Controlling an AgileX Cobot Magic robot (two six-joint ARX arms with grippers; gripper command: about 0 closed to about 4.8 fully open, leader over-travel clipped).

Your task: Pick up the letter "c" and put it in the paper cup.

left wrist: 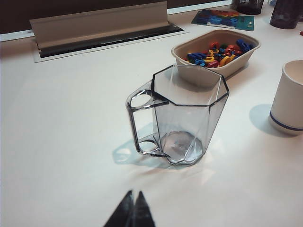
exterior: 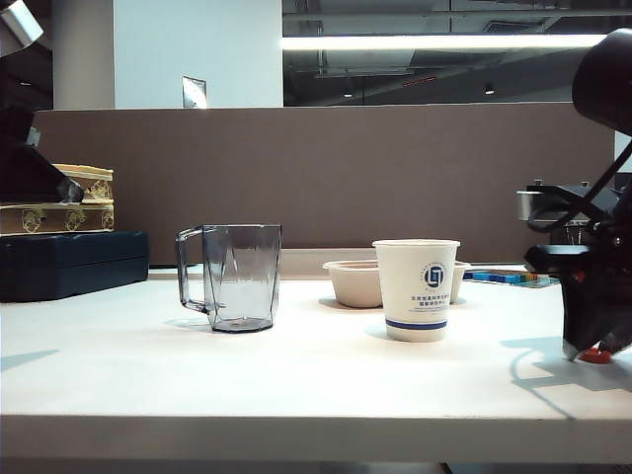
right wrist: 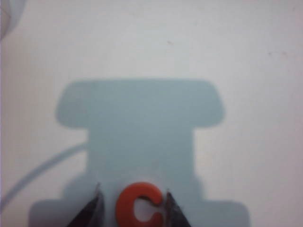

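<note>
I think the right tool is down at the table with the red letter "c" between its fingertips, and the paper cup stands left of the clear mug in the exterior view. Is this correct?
Not fully. The exterior view shows the paper cup right of the clear mug. The rest holds: the right tool is down at the table with the letter "c" between its fingertips.

A white table [exterior: 296, 375] holds a clear grey faceted mug [exterior: 232, 276], upright, its handle facing left in the exterior view. Behind and to its right sits a low beige bowl [left wrist: 215, 71] filled with small coloured plastic pieces [left wrist: 218, 52]. At the far left, ornate gold boxes [exterior: 69, 202] rest on a dark case [exterior: 74, 262]. A brown partition [exterior: 326, 178] runs behind the table.
</note>
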